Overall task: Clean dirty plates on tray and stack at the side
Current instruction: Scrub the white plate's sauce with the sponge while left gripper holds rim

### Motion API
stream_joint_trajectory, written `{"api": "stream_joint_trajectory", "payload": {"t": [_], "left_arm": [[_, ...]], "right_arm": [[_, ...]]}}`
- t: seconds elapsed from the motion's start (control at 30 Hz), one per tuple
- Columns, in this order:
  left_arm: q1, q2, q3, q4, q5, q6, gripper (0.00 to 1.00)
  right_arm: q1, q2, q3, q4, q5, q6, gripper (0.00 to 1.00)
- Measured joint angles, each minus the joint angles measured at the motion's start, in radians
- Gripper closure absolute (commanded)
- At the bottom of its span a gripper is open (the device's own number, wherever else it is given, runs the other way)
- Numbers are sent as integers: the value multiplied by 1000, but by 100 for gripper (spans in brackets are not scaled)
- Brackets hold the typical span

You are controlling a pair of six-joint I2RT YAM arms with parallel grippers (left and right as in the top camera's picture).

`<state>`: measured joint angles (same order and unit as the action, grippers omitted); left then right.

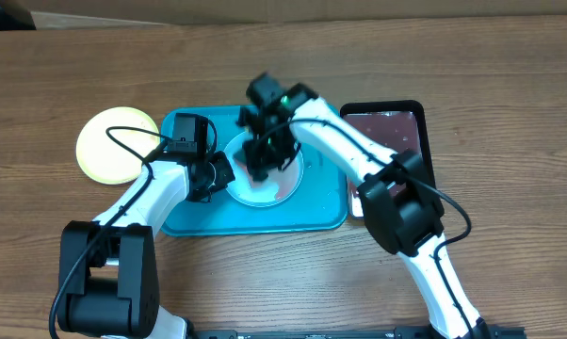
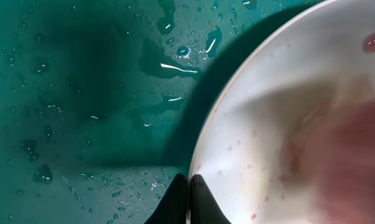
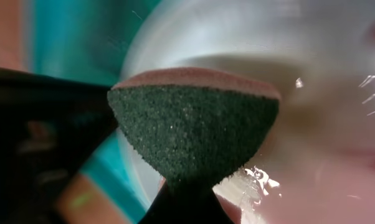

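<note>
Tray [image 1: 312, 215] sits mid-table, likely to catch drips. White plate [image 1: 249, 195] lies on it, smeared pink. Yellow-green plate [image 1: 114, 146] lies on the table just left of tray. Left gripper [image 2: 189, 190] is clamped on white plate's left rim, probably to steady it. Right gripper [image 1: 264, 169] pinches a sponge [image 3: 194, 134] over plate's middle, apparently scrubbing.

Wooden table [image 1: 510, 85]: yellow-green plate [image 1: 114, 146] well left of both jaws, blue tray [image 1: 265, 218] beneath them, black tray [image 1: 422, 132] to the right.
</note>
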<state>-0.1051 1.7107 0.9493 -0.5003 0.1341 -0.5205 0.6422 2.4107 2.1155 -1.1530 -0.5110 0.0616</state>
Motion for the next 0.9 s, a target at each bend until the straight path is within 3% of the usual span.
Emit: {"api": "stream_joint_trajectory", "payload": {"t": [0.13, 0.27, 0.5, 0.9], "left_arm": [[0, 0, 0, 0, 0, 0, 96], [0, 0, 0, 0, 0, 0, 95], [0, 0, 0, 0, 0, 0, 96], [0, 0, 0, 1, 0, 0, 95]], "right_arm": [[-66, -1, 151, -80, -51, -14, 96], [-124, -6, 178, -142, -64, -17, 96], [-135, -6, 97, -129, -28, -25, 96], [-91, -6, -119, 57, 211, -23, 96]]}}
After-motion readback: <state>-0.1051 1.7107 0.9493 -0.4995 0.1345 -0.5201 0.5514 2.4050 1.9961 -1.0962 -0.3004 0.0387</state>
